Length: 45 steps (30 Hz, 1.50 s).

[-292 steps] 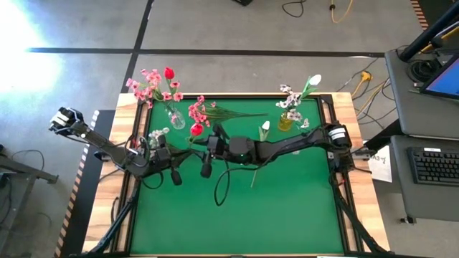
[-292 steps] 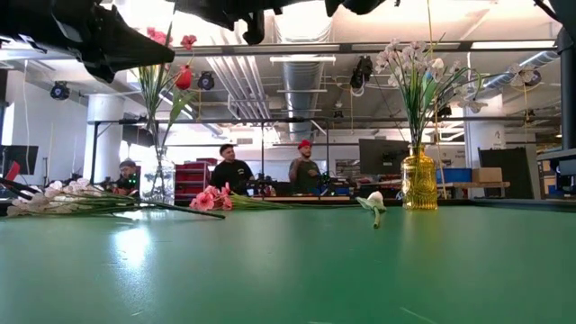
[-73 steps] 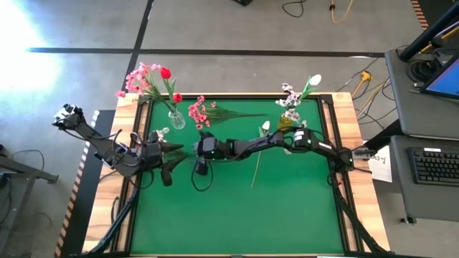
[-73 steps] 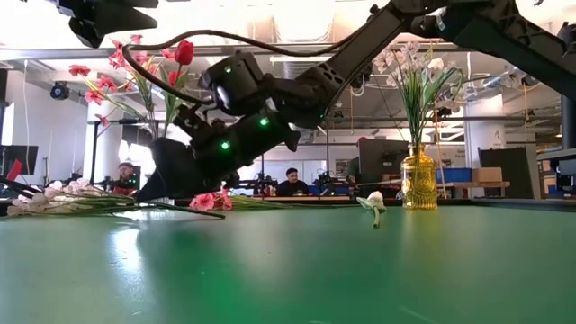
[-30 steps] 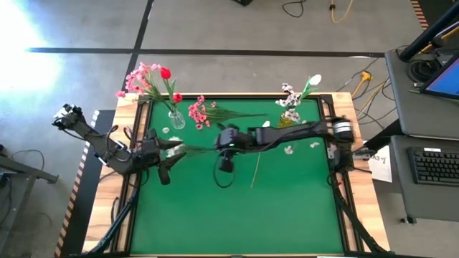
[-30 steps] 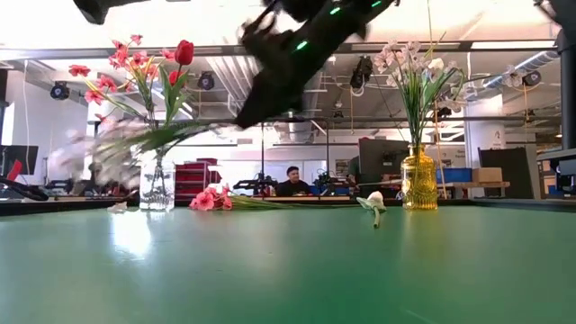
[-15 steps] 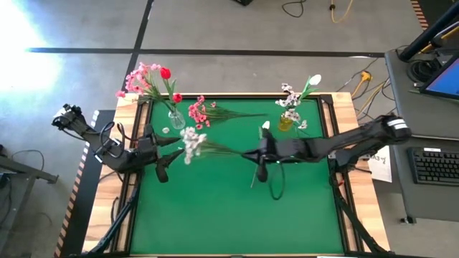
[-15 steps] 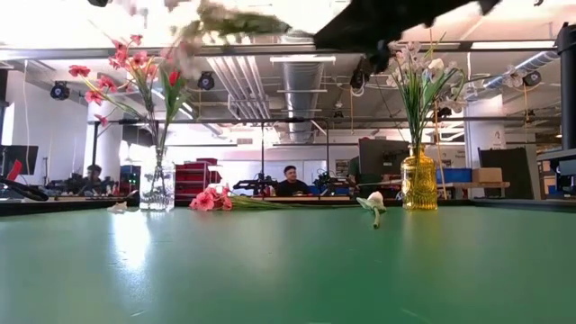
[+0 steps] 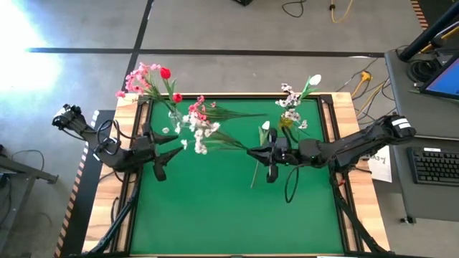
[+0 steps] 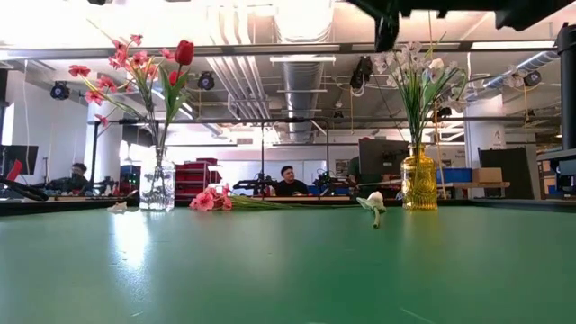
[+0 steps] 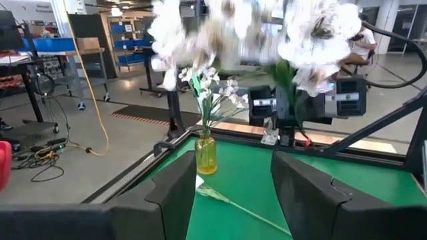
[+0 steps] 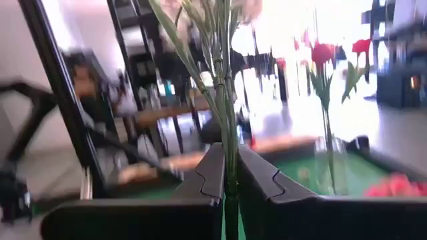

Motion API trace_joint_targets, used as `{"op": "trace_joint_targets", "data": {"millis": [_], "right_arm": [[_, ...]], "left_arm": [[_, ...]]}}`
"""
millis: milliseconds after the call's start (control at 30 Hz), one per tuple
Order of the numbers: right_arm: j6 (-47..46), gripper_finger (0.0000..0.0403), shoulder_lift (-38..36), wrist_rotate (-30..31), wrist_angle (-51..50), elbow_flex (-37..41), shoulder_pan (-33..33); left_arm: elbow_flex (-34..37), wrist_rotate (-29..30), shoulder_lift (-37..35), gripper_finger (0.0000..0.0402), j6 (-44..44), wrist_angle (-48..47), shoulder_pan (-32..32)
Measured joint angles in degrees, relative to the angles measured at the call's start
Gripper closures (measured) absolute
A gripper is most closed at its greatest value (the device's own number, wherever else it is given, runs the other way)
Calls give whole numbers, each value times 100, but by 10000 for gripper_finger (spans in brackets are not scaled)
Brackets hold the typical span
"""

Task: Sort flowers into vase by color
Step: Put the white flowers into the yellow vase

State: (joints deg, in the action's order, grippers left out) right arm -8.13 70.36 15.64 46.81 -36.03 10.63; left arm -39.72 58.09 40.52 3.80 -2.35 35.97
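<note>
Green felt covers my table [image 9: 237,208], with an open workshop behind it where people sit at benches. My right gripper [image 9: 252,151] is clamped on the stem of a white blossom spray [image 9: 195,133], carried in the air over the middle of the table, blossoms pointing toward my left arm. My left gripper [image 9: 159,153] waits near the left edge with its fingers apart, holding nothing. The clear vase [image 10: 157,186] at the far left holds red and pink flowers; the yellow vase [image 10: 418,185] at the far right holds white ones. A pink spray [image 10: 208,199] and a white tulip [image 10: 373,205] lie on the felt, unsorted. I judge I am mid-carry: next the spray needs passing to my open left gripper, near the clear vase.
</note>
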Motion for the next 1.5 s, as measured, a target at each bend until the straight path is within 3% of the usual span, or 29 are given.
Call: {"op": "trace_joint_targets", "data": {"millis": [300,600,767,900,1000,1133,1500], "right_arm": [[217,388,1083,-55,2145,-65,0],[481,388,2406,-59,3143,-628,0],[789,388,2788,-210,3586,-888,50],[907,388,2870,-609,3625,-1050,52],[938,388,2916,-710,3599,-1175,52],[965,387,2921,-710,3452,-1275,50],[1083,387,2921,-710,3249,-1384,48]], "left_arm": [[2,-23,735,221,617,333,-8],[4,-239,2161,221,-1104,3358,-249],[7,-469,2318,221,-1215,3769,-490],[7,-1236,2357,221,-953,3764,-751],[7,-1468,2441,221,-867,3787,-960],[13,-2386,2683,221,-865,4006,-1164],[13,-2701,3345,221,-1078,5186,-1377]]}}
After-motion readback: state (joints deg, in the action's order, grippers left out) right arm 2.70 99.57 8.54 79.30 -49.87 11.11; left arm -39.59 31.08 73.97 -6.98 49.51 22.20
